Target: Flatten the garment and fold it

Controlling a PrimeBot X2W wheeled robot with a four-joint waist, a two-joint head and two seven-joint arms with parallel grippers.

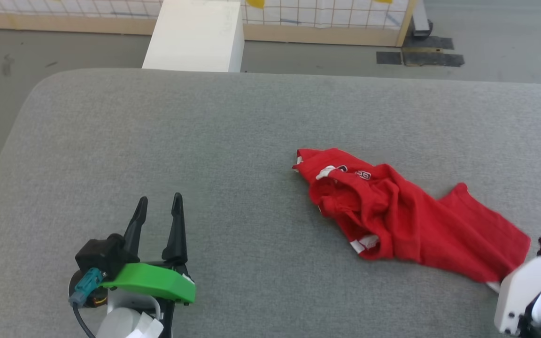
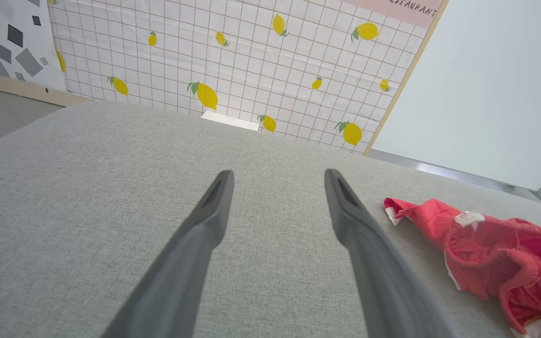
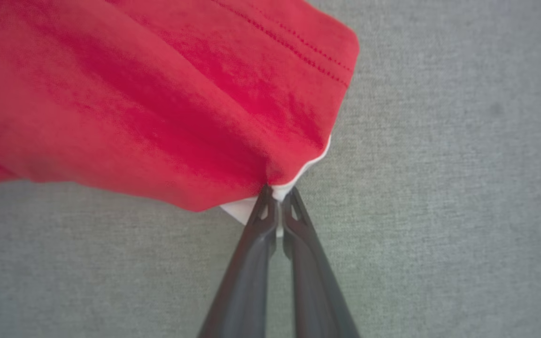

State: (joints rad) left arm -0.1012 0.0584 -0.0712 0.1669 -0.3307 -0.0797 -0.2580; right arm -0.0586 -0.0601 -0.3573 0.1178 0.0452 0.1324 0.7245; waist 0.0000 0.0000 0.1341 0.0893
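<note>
While the L gripper (image 1: 160, 197) sits low at the left of the head view w/ its two dark fingers parted and nothing between them, the garment (image 1: 406, 216) lies crumpled on the grey padded surface (image 1: 251, 117), right of centre and well apart from that gripper. It is red fabric, bunched at the upper-left end, where white lettering and a bit of white trim show. It's flatter toward the lower right, where its corner runs up to the R arm's pale wrist housing (image 1: 529, 286). A white block (image 1: 195, 37) sits beyond the surface's far edge.

Left wrist view: the L gripper's fingers are spread wide over grey cloth, tips not touching the fabric. The garment is at the right edge, gathered end nearest, w/ a small white patch on it. Behind are a grid wall w/ lemons (image 2: 251, 61) and a plain white panel (image 2: 486, 84).

Right wrist view: the R gripper (image 3: 279, 193) is pinched tight on the garment's corner. Its fingertips nip the hem where a white trim strip (image 3: 237, 209) peeks from under the red. The fabric spreads up and left from the pinch, w/ a stitched line near its upper-right edge. Can't tell if the corner is lifted off the surface.
</note>
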